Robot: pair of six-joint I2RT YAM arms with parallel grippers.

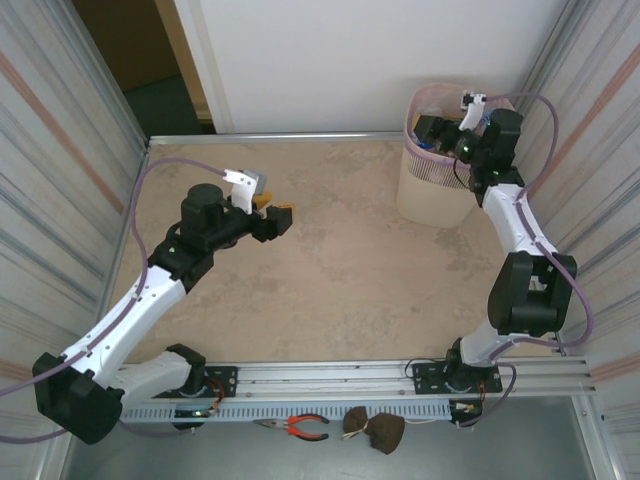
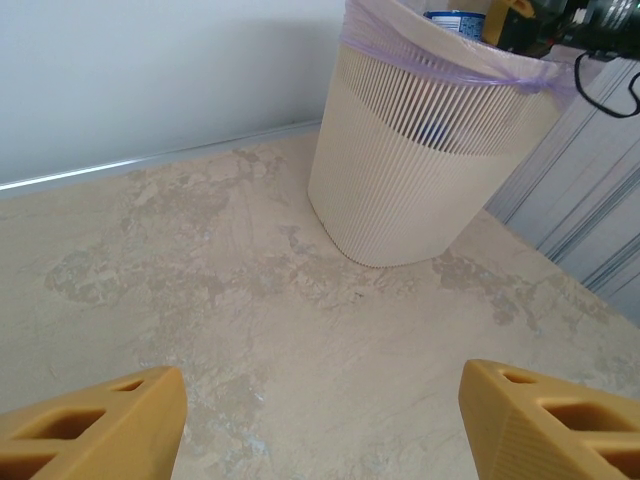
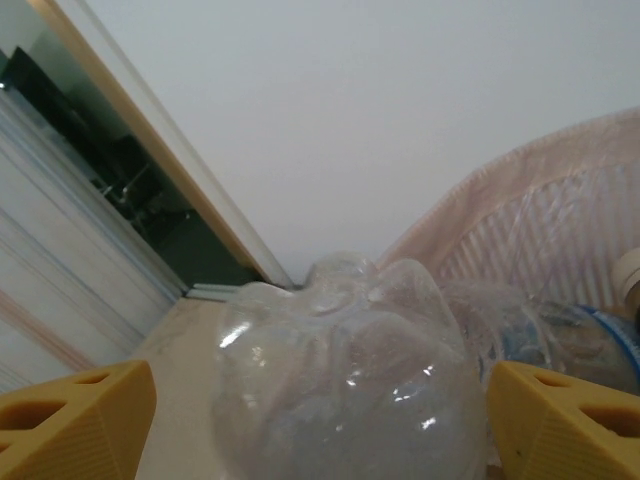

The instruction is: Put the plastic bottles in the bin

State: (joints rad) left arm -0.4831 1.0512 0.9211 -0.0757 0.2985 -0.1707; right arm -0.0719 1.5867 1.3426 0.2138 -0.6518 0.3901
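Right claw [image 3: 320, 415] moving above the bin [image 1: 425, 190] at far-right corner of worktop [image 1: 340, 270], so anything dropped lands inside. Spread wide around a clear bottle [image 3: 345, 340], base toward cam; gap at one finger, so prob. let go, not gripped. Left claw [image 2: 320, 420] wide open, empty, hovering mid-worktop, out of the way. Count: 1 bin, 2 claws, min. 2 bottles: clear one plus blue-labelled one [image 3: 590, 345] lying in bin.

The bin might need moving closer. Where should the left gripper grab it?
Pinch the rim of the bin on its left side, from above: the slatted body looks too wide for the jaws, and the right gripper hangs over the opening.
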